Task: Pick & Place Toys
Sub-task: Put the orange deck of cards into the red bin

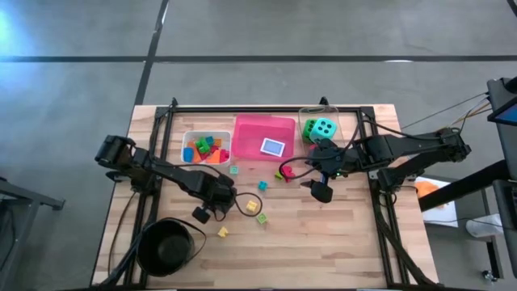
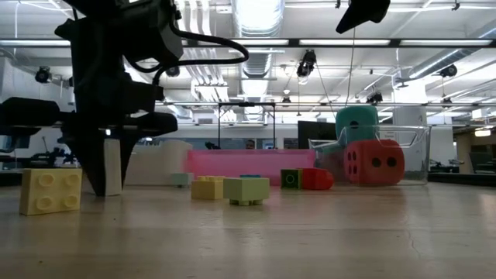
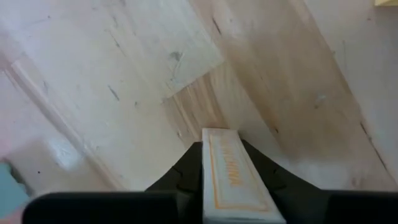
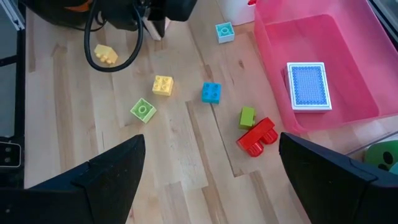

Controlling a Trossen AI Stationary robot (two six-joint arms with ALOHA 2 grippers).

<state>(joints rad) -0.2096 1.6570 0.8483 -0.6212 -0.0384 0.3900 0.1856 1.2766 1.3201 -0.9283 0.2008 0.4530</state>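
Wooden table (image 1: 339, 234): centre of high view.
Left gripper (image 3: 233, 186): lower left of centre, fingers closed on small white card with orange border (image 3: 231, 177), standing on edge on the wood.
Right gripper (image 1: 321, 187): right of centre, fingers spread wide, holding nothing.
Blue-backed card (image 4: 309, 86): inside pink rectangular tray (image 4: 348, 56).

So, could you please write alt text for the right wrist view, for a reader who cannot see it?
Small toy blocks lie scattered on the wooden table: yellow, blue, light green and a red one. A blue-backed card lies in the pink tray. The right gripper hovers open above them.
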